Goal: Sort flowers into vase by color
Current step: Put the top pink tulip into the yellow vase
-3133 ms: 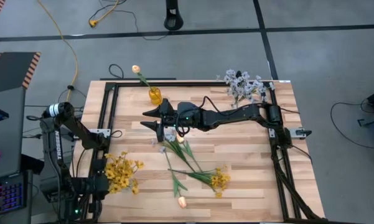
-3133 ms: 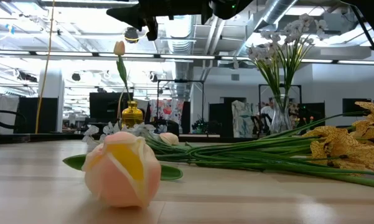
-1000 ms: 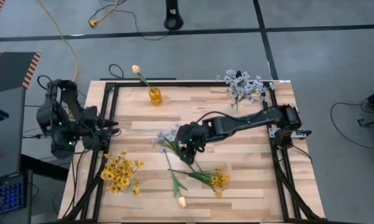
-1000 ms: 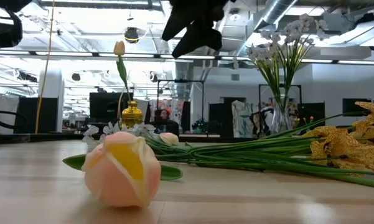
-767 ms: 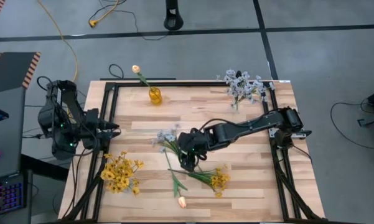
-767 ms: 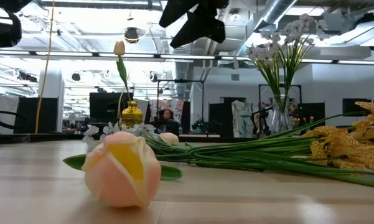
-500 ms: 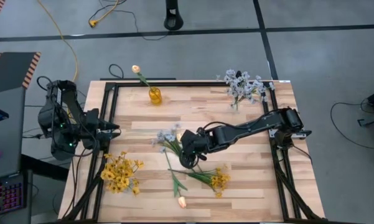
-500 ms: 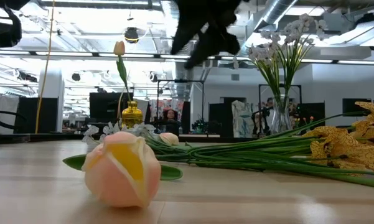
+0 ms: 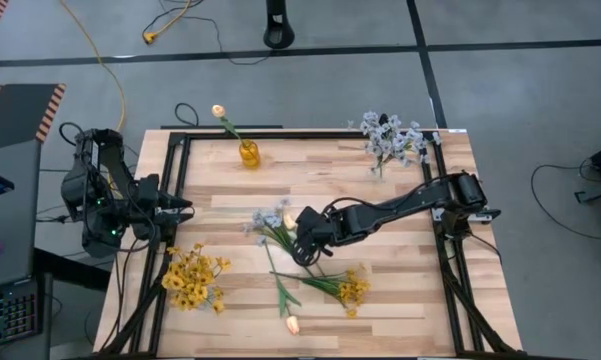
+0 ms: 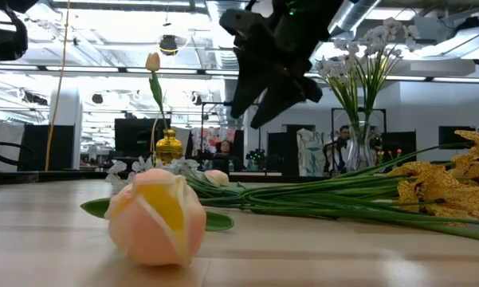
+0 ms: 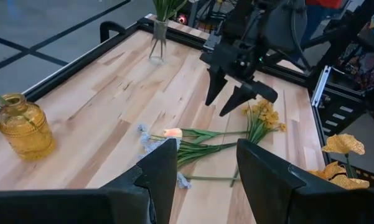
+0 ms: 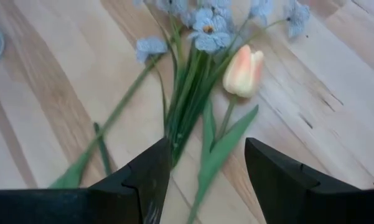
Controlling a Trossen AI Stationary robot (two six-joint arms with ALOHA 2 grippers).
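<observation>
From above, the right gripper point(image 9: 302, 250), jaws spread and empty, hangs over loose flowers point(image 9: 280, 228) mid-table; the left gripper point(image 9: 185, 207) waits at the table's left edge. At table height, a peach tulip point(image 10: 156, 217) lies nearest. The right wrist view shows a peach bud point(image 12: 244, 71) beside blue blossoms point(image 12: 206, 30); the left jaws stand parted

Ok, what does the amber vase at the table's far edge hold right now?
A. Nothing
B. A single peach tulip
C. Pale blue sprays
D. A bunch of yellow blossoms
B: the high view shows one peach tulip standing in the amber vase, while the yellow blossoms stand near the left front corner and the pale blue sprays lie mid-table.
</observation>
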